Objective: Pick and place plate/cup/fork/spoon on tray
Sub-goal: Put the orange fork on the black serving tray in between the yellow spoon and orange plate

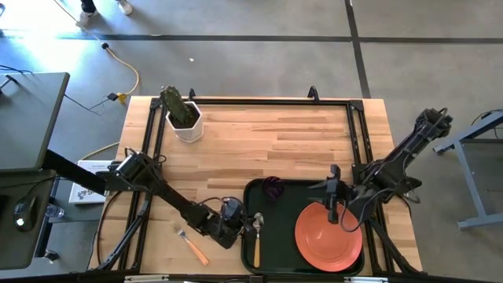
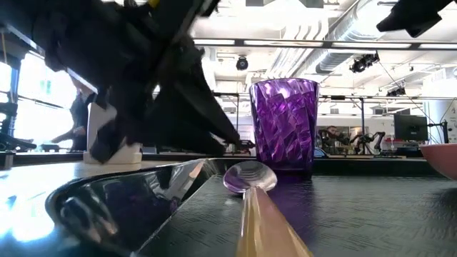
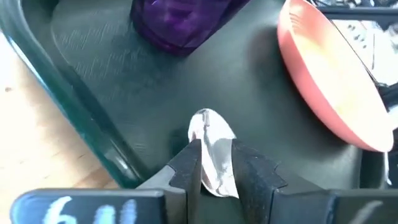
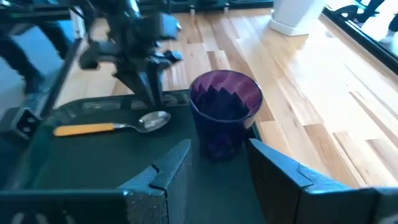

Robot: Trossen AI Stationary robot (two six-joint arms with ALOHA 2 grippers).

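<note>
**SPOON ON TRAY, FORK OUTSTANDING**

Spoon [image 1: 257,236]: lies on tray [image 1: 308,270] floor, in tray's left strip, handle pointing to the near edge, bowl toward the far edge. In the left wrist view the bowl [image 3: 210,149] sits between the two fingers of the left gripper [image 1: 242,225]; fingers close in on both sides of it. Whether they actually press the metal or have just slackened: cannot tell. Low view shows the spoon resting flat on the tray.

Cup [image 1: 273,187]: upright on tray, just beyond the spoon bowl as seen from the left gripper, near tray's far-left corner.

Plate [image 1: 328,236]: on tray, right half, directly below the right gripper [image 1: 333,209].

Right gripper: hangs over the tray above the plate's far rim, fingers part open, nothing between them. Wrist cam looks past them at cup and spoon.

Fork [image 1: 191,244]: on bare table [image 1: 267,141], outside the tray, to the left of the left gripper and well clear of the tray rim.

Status (judgement): 3 of 4 items appear placed: plate, cup, spoon. Remaining: confirm spoon release, retract left arm, then pick fork and set it on tray; free floor shows between spoon and plate.

Non-task: potted plant [image 1: 182,114] at far-left of table.
</note>
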